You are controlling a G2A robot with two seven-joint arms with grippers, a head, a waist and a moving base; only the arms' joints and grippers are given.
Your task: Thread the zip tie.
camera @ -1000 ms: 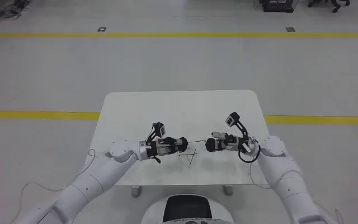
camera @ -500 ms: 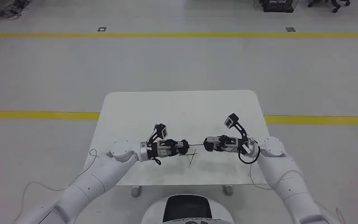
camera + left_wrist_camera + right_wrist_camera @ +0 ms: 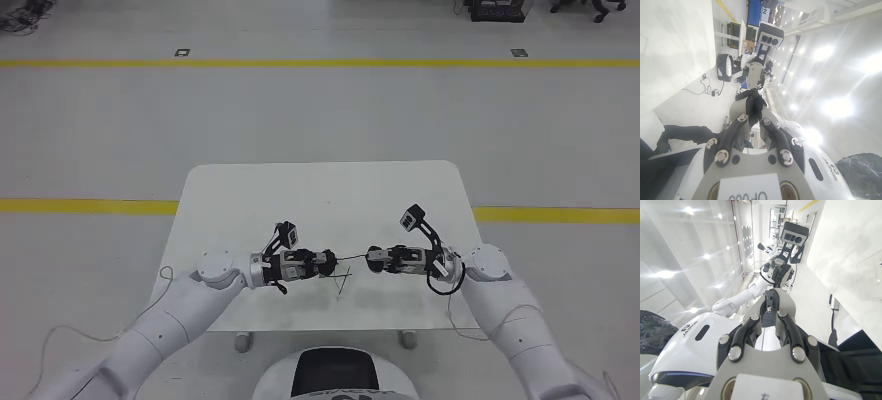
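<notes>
- Over the near middle of the surface, the left claw is clamped on one end of the zip tie. In the left wrist view its fingers press onto a dark strip between them.
- Facing it tip to tip, the right claw is closing on the tie's other end. A ribbed black strip lies against one of its fingers (a narrow gap shows beside the other finger).
- The zip tie spans the short space between the two claws as a thin, nearly straight line.
- Just beside that span, on the side nearer the robot, a few crossed black strips lie on the surface (too thin to tell more).
</notes>
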